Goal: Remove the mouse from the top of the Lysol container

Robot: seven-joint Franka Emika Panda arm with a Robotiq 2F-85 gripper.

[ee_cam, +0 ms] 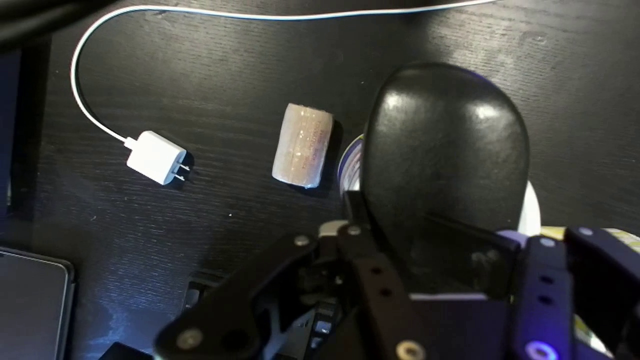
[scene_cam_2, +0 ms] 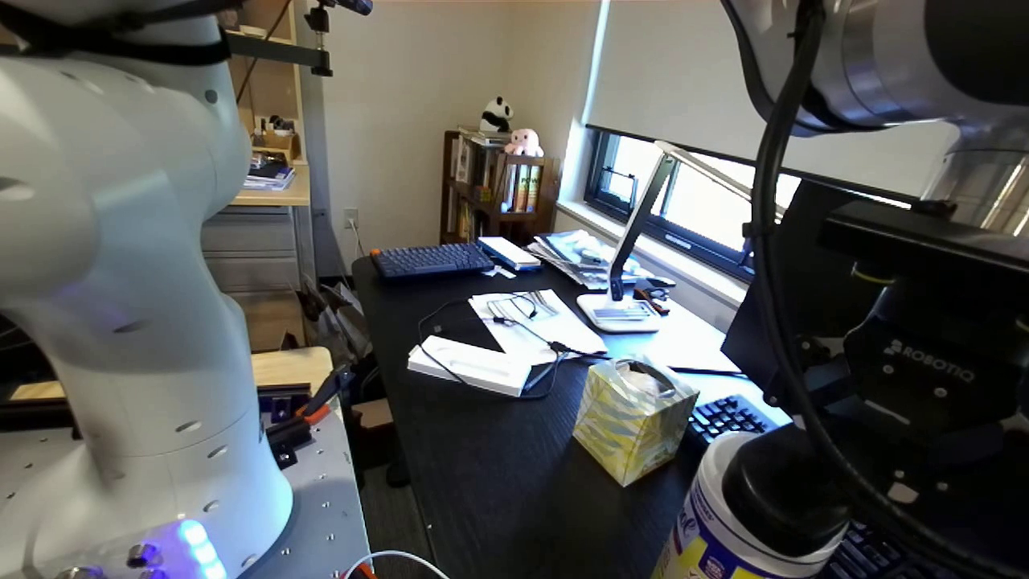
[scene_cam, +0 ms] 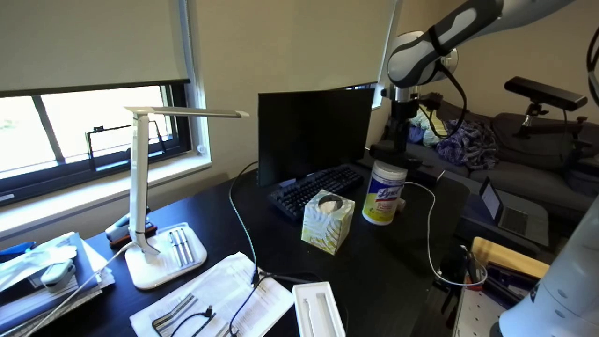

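The desk (scene_cam: 374, 262) lies below the pincer (ee_cam: 430, 220), and upright on it, directly beneath the jaws, the Lysol container (scene_cam: 383, 194) could topple if a sideways pull came before a lift. The mouse (ee_cam: 447, 145) rests on its top, between the jaws; I cannot tell whether they press it or stand loose, and a weak grip could let it slip towards the tan cylinder (ee_cam: 303, 145) beyond them.
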